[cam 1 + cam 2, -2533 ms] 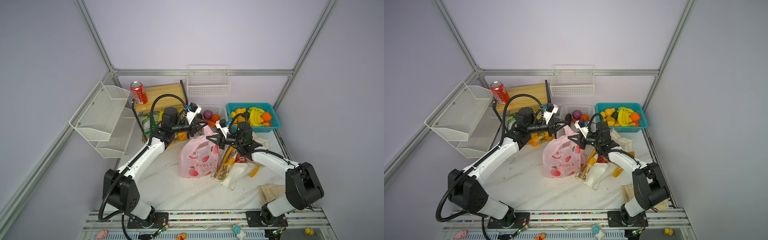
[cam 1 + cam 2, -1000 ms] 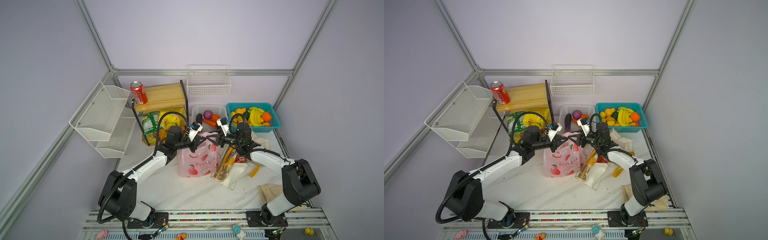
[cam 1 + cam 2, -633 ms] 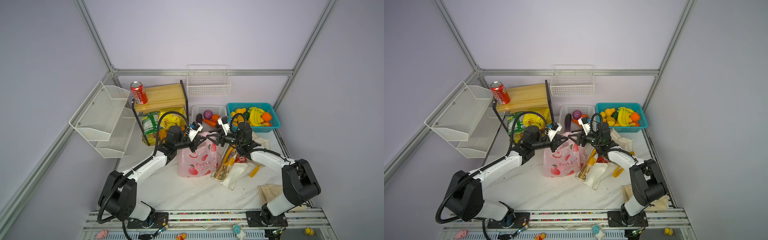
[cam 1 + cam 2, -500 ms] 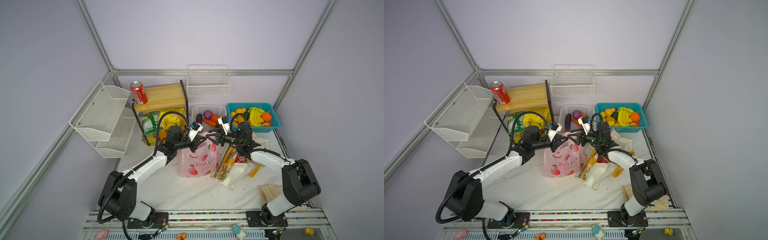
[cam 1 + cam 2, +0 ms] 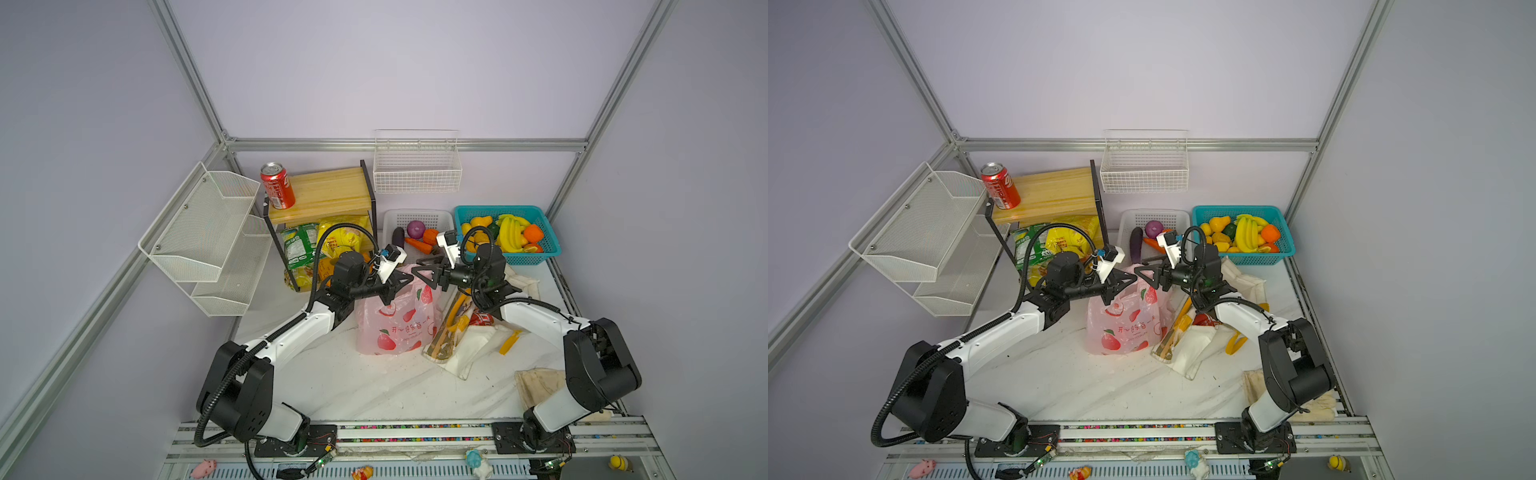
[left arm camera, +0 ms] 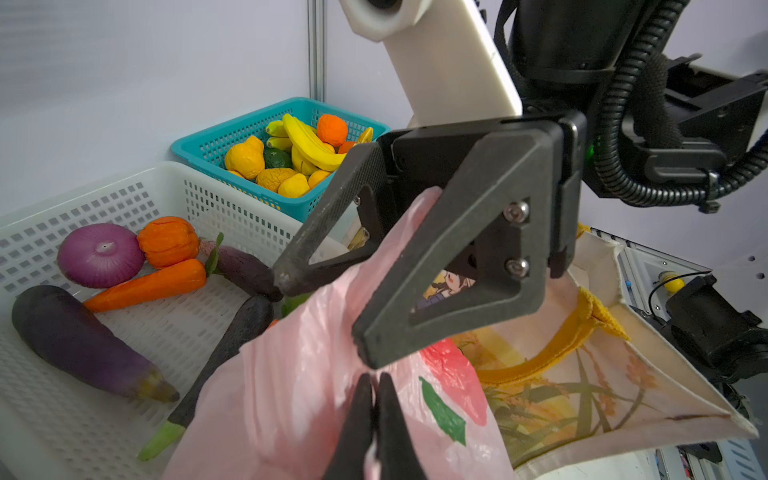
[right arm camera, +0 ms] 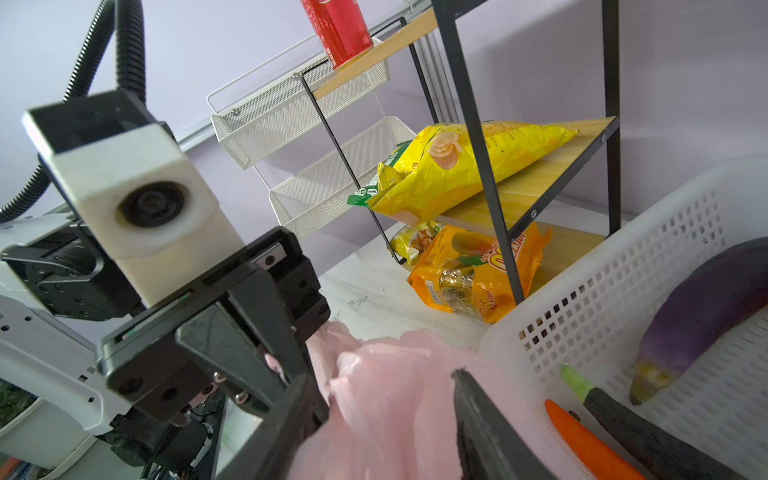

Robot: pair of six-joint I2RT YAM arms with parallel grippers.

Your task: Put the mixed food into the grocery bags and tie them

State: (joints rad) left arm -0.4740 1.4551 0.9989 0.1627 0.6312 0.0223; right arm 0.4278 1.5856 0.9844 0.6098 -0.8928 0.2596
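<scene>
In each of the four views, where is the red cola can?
Top view: red cola can, standing on the wooden shelf, back left.
Top view: the can, same place.
Left wrist: not in it.
Right wrist: the can on that shelf, above the yellow packet.
Shared landmark: pink bag, in all four views.

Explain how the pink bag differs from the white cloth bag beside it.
The pink bag is thin, see-through plastic with fruit prints; the white cloth bag is opaque fabric with yellow straps. The pink bag stands upright, its top pinched by the left gripper; the white cloth bag lies slumped, unheld. Both rest on the table.
</scene>
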